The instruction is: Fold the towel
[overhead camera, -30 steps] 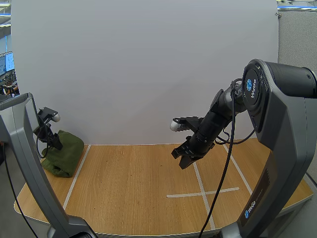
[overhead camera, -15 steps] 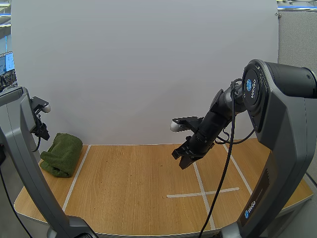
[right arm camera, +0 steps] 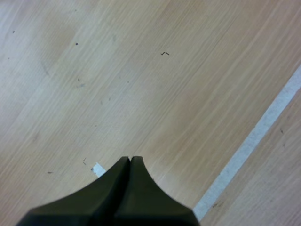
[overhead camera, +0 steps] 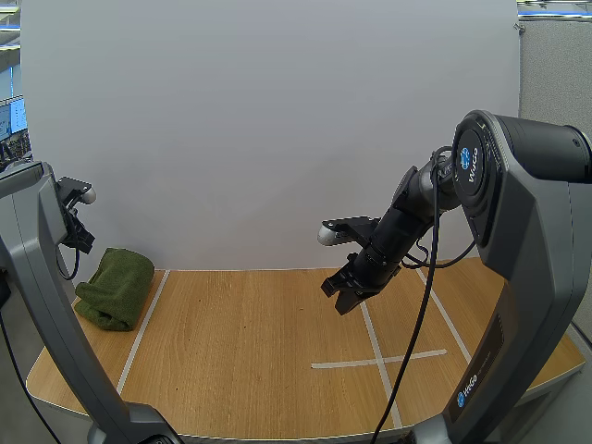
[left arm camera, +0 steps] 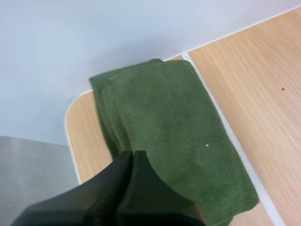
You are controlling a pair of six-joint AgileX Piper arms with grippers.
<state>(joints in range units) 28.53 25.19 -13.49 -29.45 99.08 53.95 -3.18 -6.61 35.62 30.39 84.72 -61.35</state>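
Towel folded, both grippers off it: looks like wrap-up.
High: towel (overhead camera: 116,288) lies as a folded pad on table (overhead camera: 240,351); L gripper (overhead camera: 83,240) just above it, not touching; R gripper (overhead camera: 343,303) well apart to towel's right, in air. L wrist: pressed fully closed, nothing held, towel below. R wrist: closed to one wedge, empty, over bare wood. Next, prob.: no grasp needed, just park arms.

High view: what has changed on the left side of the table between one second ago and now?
The left pincer rose away from the green towel and now hangs shut above it. The towel, bulging before, settled lower, folded. The right pincer did not move over the table.
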